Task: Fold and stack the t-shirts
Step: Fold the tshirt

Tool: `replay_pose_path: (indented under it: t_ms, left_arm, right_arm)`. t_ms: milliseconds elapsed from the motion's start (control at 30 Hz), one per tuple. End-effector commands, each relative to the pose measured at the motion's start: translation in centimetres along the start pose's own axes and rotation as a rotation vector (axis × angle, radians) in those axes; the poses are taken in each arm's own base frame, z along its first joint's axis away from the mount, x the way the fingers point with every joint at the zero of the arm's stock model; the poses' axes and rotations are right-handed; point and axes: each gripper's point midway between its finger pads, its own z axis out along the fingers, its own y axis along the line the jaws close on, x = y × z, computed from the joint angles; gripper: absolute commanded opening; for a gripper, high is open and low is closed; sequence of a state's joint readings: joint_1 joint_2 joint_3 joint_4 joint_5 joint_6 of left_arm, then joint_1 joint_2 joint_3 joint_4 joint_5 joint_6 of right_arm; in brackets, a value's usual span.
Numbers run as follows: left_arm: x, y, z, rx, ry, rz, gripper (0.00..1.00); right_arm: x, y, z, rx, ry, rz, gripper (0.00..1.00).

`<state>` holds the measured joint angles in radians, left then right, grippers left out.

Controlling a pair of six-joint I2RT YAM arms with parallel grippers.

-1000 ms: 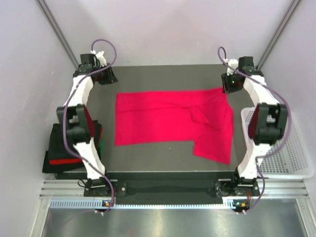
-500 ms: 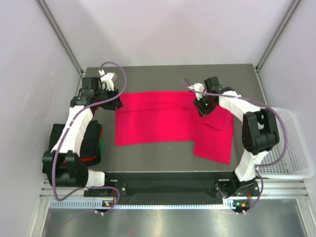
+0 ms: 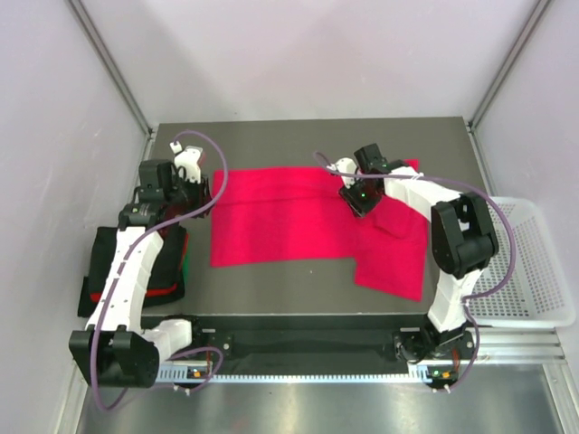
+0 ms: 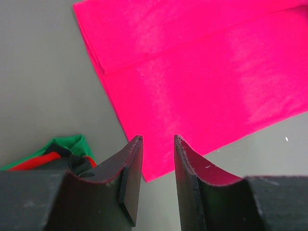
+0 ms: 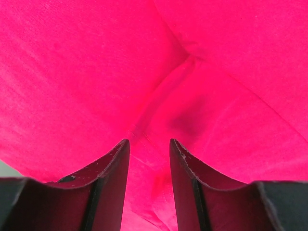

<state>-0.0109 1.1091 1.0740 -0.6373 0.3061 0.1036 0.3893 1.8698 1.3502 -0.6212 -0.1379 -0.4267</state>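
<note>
Since the magenta t-shirt (image 3: 298,217) appears to be light, limp cloth, likely to slump and slide, hold is best taken at a hem corner or fold edge. It lies spread at the centre of the tabletop (image 3: 271,140). Count: one spread shirt; one folded pile (image 3: 99,271) at 8 o'clock, showing black, red and green. Both the left pincer (image 4: 158,139) and the right pincer (image 5: 149,142) stand released, grasping nothing.
</note>
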Motion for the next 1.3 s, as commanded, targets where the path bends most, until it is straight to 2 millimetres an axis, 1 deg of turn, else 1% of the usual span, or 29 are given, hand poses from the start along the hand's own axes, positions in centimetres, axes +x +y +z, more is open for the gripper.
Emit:
replay_pose_path:
  t_ms: [0,200,267,533,733,833,867,1000,1067,1133,1167,1200,1233,1267]
  left_arm:
    - [-0.7,0.3,0.1,-0.012,-0.032,0.02,0.38]
    - [-0.7,0.4,0.2,-0.01,-0.037,0.019,0.38]
    - [-0.5,0.4,0.2,-0.011,-0.032,0.017,0.38]
    - [-0.3,0.4,0.2,-0.012,-0.035,0.021,0.38]
    - [-0.2,0.3,0.2,-0.008,-0.033,0.017,0.38]
    - [-0.3,0.3,0.1,-0.007,-0.039,0.019,0.38]
    - [-0.3,1.0,0.0,-0.027,-0.041,0.004,0.38]
    - [-0.3,1.1,-0.1,-0.029,-0.044,0.004,0.38]
    - [-0.2,1.1,-0.2,-0.03,-0.046,0.004,0.38]
    - [-0.2,1.1,-0.3,-0.031,-0.047,0.001,0.38]
    - [-0.1,1.1,-0.3,-0.03,-0.046,0.002,0.38]
    - [-0.2,1.1,-0.3,-0.03,-0.051,0.005,0.38]
    - [-0.1,1.1,-0.3,-0.029,-0.047,0.002,0.38]
    - [-0.2,1.1,-0.3,-0.031,-0.051,0.005,0.38]
  right_arm:
    - [-1.6,-0.5,-0.5,0.04,-0.031,-0.032,0.4]
    - [-0.6,0.5,0.7,0.014,0.015,-0.047,0.4]
    - [-0.6,1.0,1.0,0.006,0.021,-0.057,0.4]
    - [-1.0,1.9,1.0,0.006,0.026,-0.092,0.4]
    - [-0.4,2.4,1.2,0.012,0.043,-0.104,0.4]
    - [-0.3,2.0,1.3,0.04,0.047,-0.113,0.4]
    - [-0.1,1.9,1.3,0.054,0.058,-0.118,0.39]
    - [0.2,1.8,1.8,0.061,0.076,-0.122,0.37]
    - [0.4,2.0,1.9,0.057,0.085,-0.124,0.31]
    - [0.4,2.2,2.0,0.055,0.087,-0.13,0.26]
    - [0.3,2.2,1.9,0.056,0.086,-0.13,0.2]
    - [0.2,2.3,1.9,0.055,0.084,-0.133,0.17]
    - [0.2,2.4,1.9,0.055,0.082,-0.136,0.11]
    - [0.1,2.4,1.7,0.056,0.078,-0.138,0.09]
